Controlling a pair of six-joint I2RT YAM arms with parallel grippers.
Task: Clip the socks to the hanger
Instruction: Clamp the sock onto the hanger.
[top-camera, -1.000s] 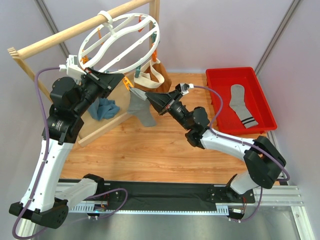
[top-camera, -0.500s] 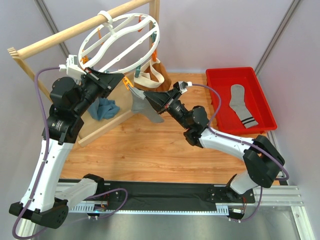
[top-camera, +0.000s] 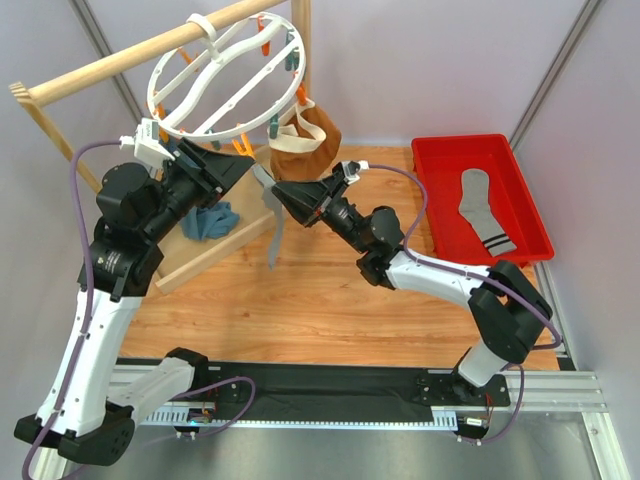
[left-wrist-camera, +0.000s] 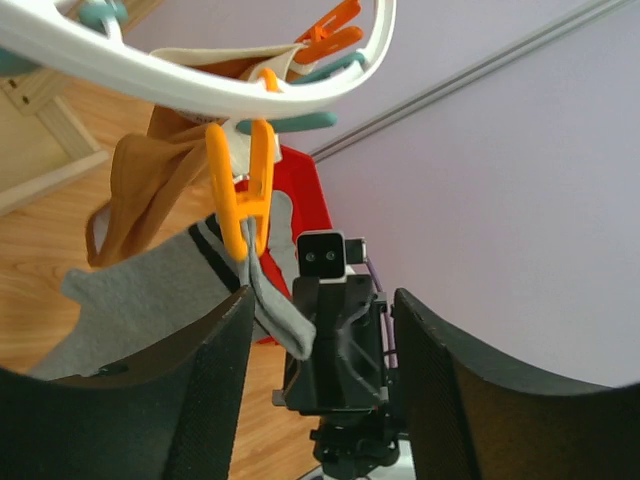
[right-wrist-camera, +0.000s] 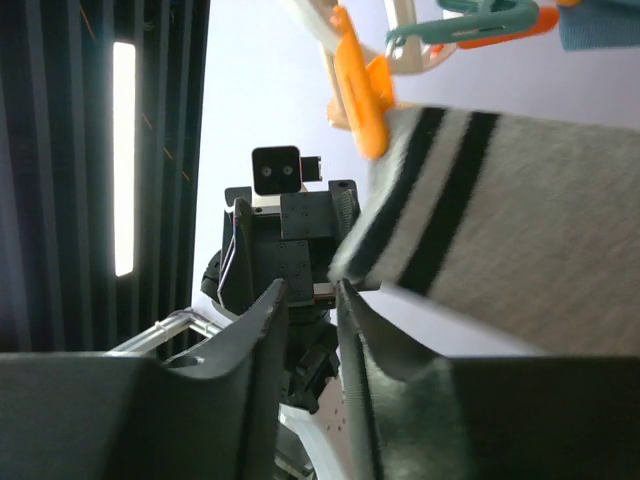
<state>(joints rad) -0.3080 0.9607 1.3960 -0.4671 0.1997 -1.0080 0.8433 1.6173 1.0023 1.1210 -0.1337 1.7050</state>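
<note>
One sock hangs limp from an orange clip at the near rim of the hanger. The other sock lies in the bin, well right of the hanger. The left gripper and right gripper are both released and empty. The cloth looks soft and light, so the striped cuff seems the best place to pinch.

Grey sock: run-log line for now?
grey striped-cuff sock: pinched in orange clip of round white plastic hanger | left gripper: open | right gripper: open | other sock: in red tray

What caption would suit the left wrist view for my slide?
Orange clip on the white hanger pinches a grey sock by its striped cuff, framed by the open left gripper.
</note>
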